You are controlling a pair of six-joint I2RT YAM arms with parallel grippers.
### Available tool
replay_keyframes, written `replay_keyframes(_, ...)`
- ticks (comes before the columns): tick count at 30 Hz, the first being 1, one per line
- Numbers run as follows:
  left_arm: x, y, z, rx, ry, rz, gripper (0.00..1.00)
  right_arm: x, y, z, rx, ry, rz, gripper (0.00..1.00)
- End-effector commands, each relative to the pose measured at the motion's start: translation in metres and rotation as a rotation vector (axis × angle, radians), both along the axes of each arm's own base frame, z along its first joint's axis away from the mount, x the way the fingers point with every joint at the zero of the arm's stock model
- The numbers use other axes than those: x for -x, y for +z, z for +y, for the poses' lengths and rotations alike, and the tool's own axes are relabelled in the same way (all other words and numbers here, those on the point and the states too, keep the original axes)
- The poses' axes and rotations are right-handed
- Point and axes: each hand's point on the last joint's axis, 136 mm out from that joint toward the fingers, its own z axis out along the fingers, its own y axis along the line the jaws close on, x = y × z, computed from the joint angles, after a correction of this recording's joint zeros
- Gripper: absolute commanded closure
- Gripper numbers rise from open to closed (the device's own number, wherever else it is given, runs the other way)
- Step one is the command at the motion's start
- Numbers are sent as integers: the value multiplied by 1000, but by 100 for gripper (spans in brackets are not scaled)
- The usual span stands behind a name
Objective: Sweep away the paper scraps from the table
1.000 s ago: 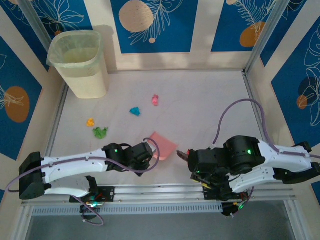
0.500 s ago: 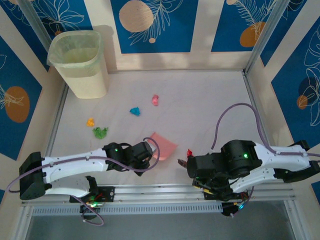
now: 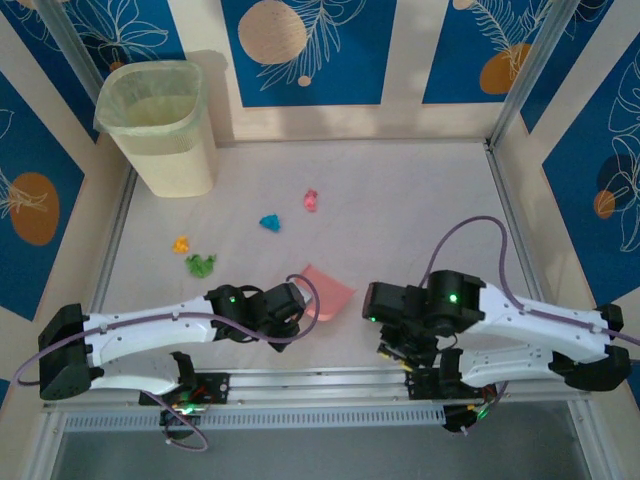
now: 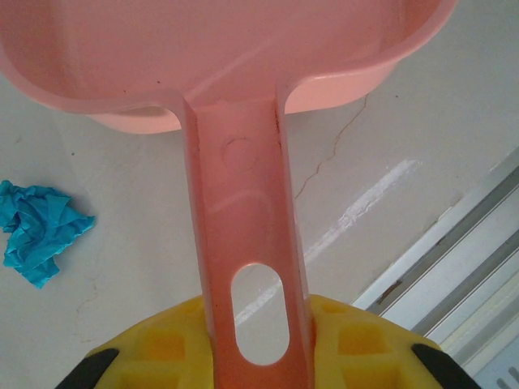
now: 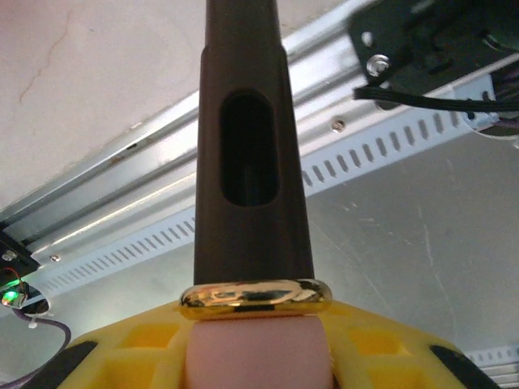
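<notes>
Gripping was confirmed on both arms. The left gripper [image 4: 255,344] was clamped on the handle of the pink dustpan [image 4: 235,49], with the pan pointed away over the table [image 4: 422,105]. The right gripper [image 5: 255,352] was clamped on a dark handle [image 5: 251,162] with a gold ring, held above the near rail [image 5: 105,178]. The paper scraps [image 3: 200,265] were scattered on the table's left half, apart from the dustpan: green, orange scrap [image 3: 181,243], cyan scrap [image 3: 270,222], pink scrap [image 3: 310,200]. A bin [image 3: 160,125] was stood at the far left corner.
</notes>
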Motion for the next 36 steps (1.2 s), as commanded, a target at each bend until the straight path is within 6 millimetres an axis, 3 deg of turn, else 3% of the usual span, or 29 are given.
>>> replay_keyframes(1, -6, 2, 2, -3, 15, -17, 100, -15, -5, 7, -12, 70, -4, 100)
replay_keyframes(6, -14, 2, 10, -31, 57, -48, 100, -56, -10, 4, 5, 85, -49, 100)
replay_keyframes(14, -18, 5, 14, -47, 68, -61, 100, -117, 5, 20, -41, 198, -156, 100)
replay_keyframes(17, -17, 7, 10, -39, 53, -58, 100, -136, 10, 15, 5, 222, -177, 100)
replay_keyframes(26, -18, 8, -3, -40, 12, -46, 100, -146, 61, 34, -188, 289, -310, 100)
replay_keyframes(31, -15, 10, -20, -16, -39, -16, 100, -155, 85, 17, -226, 241, -439, 100)
replay_keyframes(36, -5, 8, -41, 17, -109, 54, 100, -183, 79, -32, -61, 142, -580, 100)
